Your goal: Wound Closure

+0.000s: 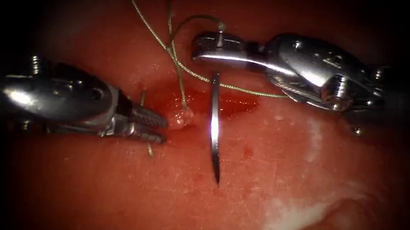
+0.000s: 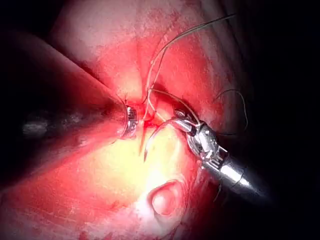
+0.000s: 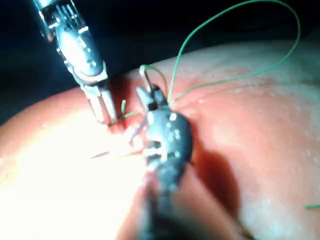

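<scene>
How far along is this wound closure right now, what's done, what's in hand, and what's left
Done: thread already enters the tissue at the cut, where red fluid pools.
In hand: the right tool holds the needle near its thread end; the needle's point hangs free over the tissue. The left tool grips the short thread tail at the cut's left edge.
Left: the cut is still open, and no finished knot is visible.

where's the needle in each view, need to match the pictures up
Endoscope view: the curved steel needle hangs point-down from the right tool, over the cut in the red tissue.
Left wrist view: needle arcs from the right tool.
Right wrist view: needle, a thin streak beside that tool.
Shared landmark: the right tool's tip.
</scene>
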{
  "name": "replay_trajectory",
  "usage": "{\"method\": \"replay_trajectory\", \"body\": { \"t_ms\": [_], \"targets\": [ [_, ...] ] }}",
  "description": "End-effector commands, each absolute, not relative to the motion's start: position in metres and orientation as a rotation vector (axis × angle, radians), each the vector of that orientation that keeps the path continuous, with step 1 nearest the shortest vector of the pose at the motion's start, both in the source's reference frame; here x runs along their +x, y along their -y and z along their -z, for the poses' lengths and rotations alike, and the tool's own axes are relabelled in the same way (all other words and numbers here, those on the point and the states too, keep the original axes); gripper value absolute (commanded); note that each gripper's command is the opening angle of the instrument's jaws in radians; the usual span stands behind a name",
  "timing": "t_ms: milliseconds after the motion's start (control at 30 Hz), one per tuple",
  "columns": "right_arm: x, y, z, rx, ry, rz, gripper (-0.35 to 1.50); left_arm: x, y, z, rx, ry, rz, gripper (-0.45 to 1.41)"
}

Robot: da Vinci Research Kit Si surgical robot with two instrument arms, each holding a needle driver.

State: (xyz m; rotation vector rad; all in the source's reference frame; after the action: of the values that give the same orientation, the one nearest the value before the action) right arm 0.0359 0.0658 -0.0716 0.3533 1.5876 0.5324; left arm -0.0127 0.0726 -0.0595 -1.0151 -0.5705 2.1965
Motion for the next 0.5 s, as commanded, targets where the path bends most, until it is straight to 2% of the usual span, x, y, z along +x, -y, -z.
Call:
{"method": "replay_trajectory", "body": {
  "t_ms": [33, 67, 500],
  "targets": [
    [0.0365, -0.0661, 0.0715, 0.341, -1.596, -0.527, -0.35, -0.0133, -0.0727, 0.059, -1.012, 0.564, -2.192, -0.27],
    [0.0365, -0.0661, 0.0716, 0.335, -1.602, -0.525, -0.35, -0.0135, -0.073, 0.0587, -1.008, 0.563, -2.186, -0.35],
    [0.0365, -0.0667, 0.0724, 0.299, -1.625, -0.509, -0.35, -0.0156, -0.0721, 0.0554, -0.969, 0.619, -2.184, -0.35]
  ]
}}
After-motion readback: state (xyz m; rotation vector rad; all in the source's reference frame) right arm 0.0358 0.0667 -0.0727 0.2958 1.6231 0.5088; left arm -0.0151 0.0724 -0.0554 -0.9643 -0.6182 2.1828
